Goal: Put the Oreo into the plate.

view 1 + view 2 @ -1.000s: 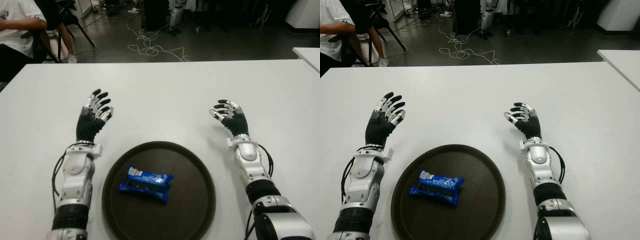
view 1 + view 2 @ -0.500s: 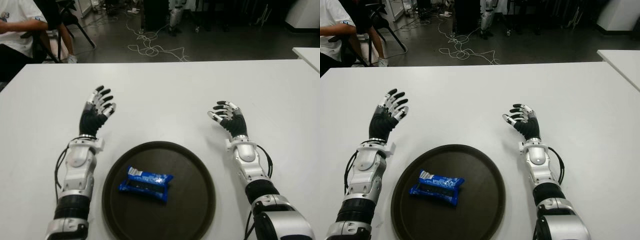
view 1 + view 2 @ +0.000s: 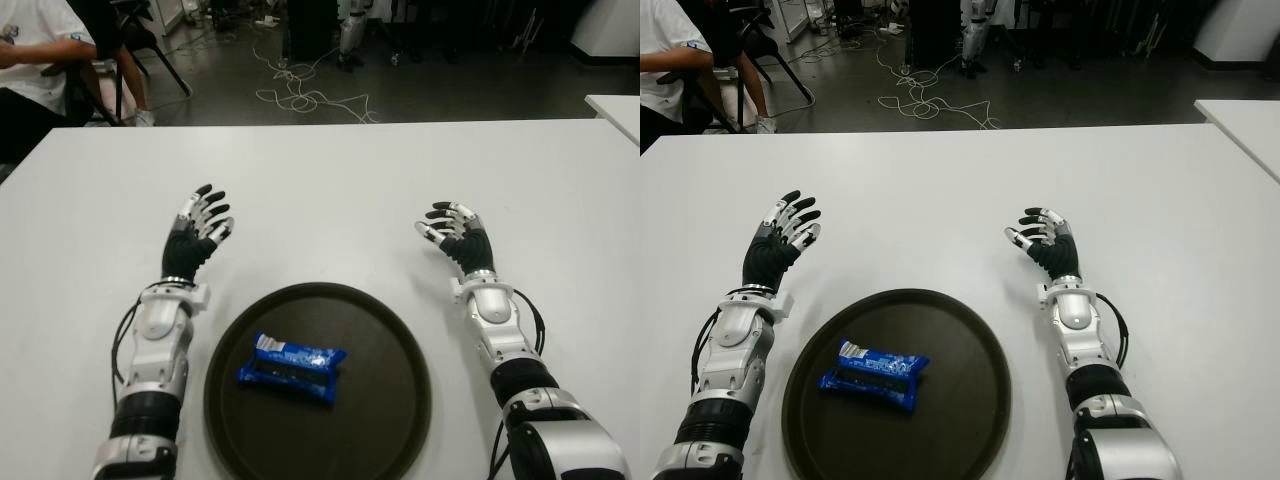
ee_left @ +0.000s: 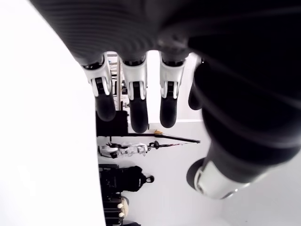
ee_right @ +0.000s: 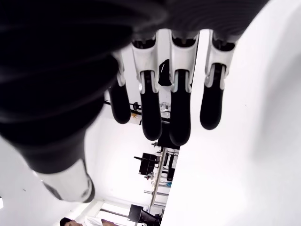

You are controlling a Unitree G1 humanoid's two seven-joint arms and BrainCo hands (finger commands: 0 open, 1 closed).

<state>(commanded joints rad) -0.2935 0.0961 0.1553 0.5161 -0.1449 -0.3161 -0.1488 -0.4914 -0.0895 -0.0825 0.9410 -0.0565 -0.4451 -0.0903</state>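
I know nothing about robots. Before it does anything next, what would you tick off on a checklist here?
1. Blue Oreo packet inside the round dark brown plate: ok.
2. Left robot hand holds nothing, fingers spread, to the plate's left: ok.
3. Right robot hand holds nothing, fingers relaxed, to the plate's right: ok.
4. Plate sits fully on the white table: cannot tell, its near edge is cut off.
5. Seated person beyond the table's far left corner, away from both hands: ok.
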